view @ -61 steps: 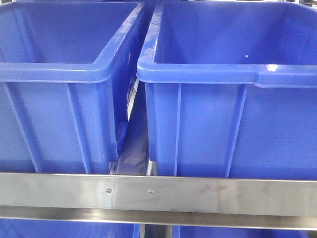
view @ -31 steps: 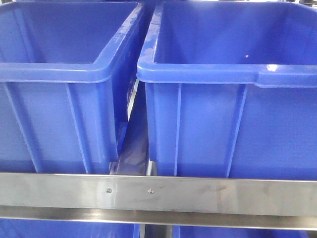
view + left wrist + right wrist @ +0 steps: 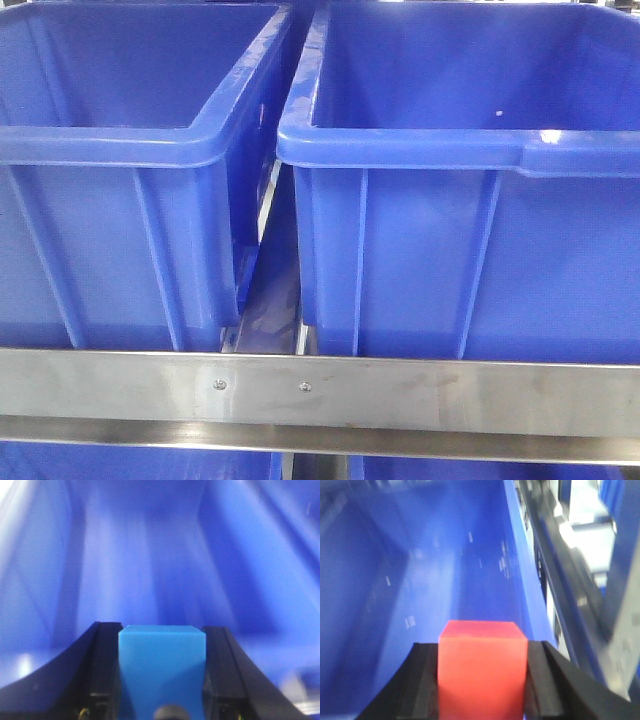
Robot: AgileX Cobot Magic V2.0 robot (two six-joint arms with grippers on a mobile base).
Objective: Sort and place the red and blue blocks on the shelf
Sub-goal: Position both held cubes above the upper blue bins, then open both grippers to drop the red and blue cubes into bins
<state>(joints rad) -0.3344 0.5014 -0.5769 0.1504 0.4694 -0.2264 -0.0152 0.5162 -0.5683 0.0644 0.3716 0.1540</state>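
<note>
My left gripper [image 3: 162, 652] is shut on the bright blue block [image 3: 162, 670], held between its two black fingers in front of a large blue bin whose walls fill the left wrist view. My right gripper [image 3: 482, 652] is shut on the red block [image 3: 482, 667], held between its black fingers in front of another blue bin [image 3: 435, 565]. The shelf's brushed-steel front rail [image 3: 400, 392] with two small screws runs across the bottom of the front view. Neither gripper nor either block shows in the front view.
Two large blue plastic bins stand side by side on the shelf, the left one [image 3: 110, 200] and the right one [image 3: 470, 230], with a narrow gap between them. More blue bins show below the rail. Shelf uprights and rack parts [image 3: 580, 565] lie right of the right bin.
</note>
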